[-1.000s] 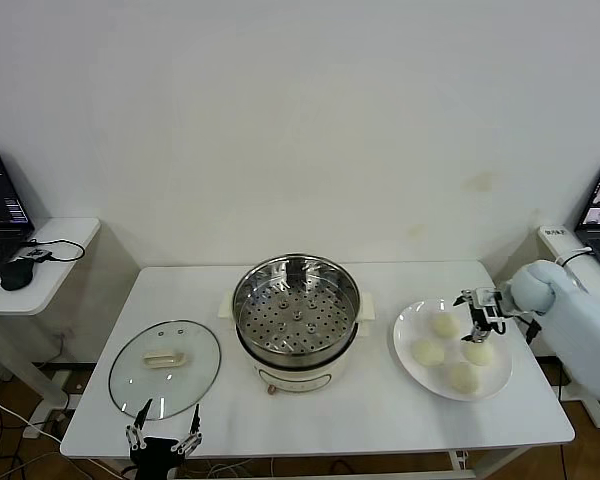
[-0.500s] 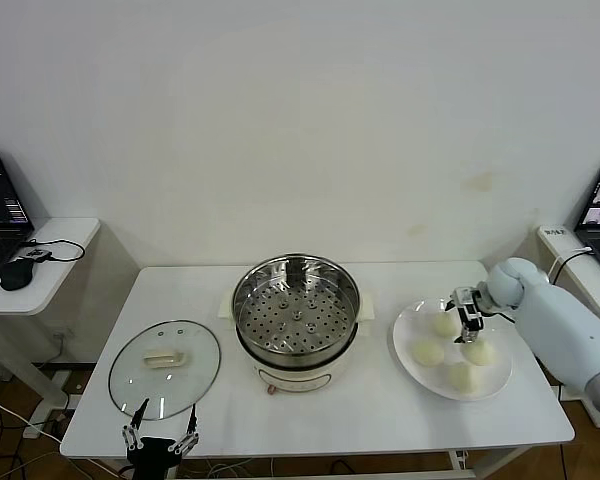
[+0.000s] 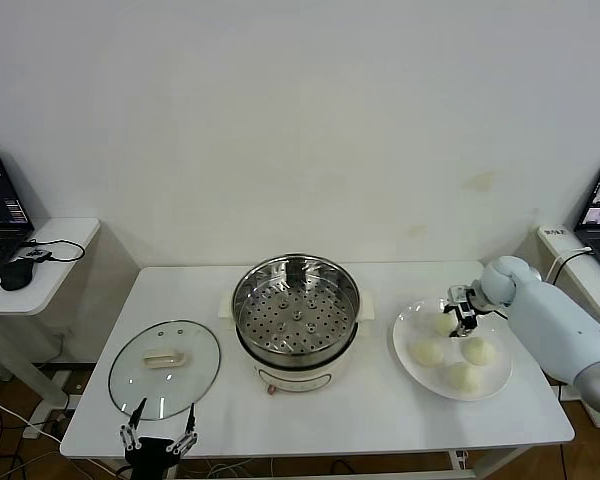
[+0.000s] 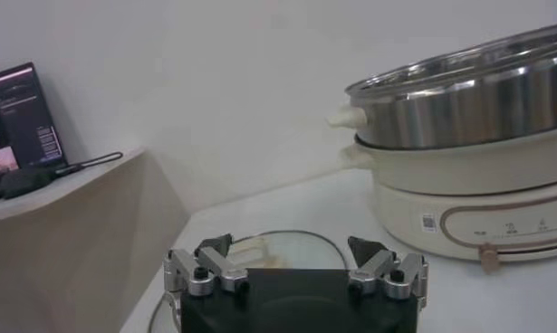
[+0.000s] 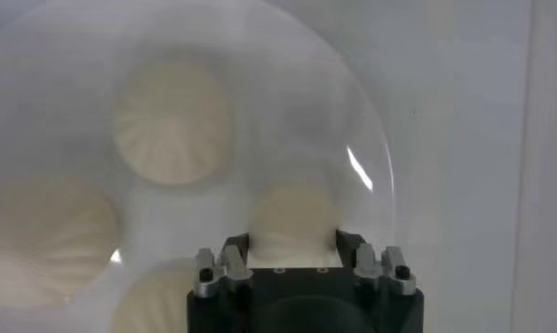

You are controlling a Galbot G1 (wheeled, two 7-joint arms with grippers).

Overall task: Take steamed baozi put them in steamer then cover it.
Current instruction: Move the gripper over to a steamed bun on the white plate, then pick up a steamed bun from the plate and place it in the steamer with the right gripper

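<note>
the fingers of the right gripper (image 3: 461,310) are down at the far bun (image 5: 294,217) and closing on it on the plate (image 3: 408,362), at the table's right end; nothing is held. this looks like the first pick. next it should finish closing gently. the buns (image 3: 427,352) are round, with no long axis. the steamer (image 3: 296,306) sits open mid-table. the left gripper (image 3: 162,440) waits spread at the near edge.

right gripper (image 3: 460,312) shifted, apparently over rear baozi (image 3: 443,323)
</note>
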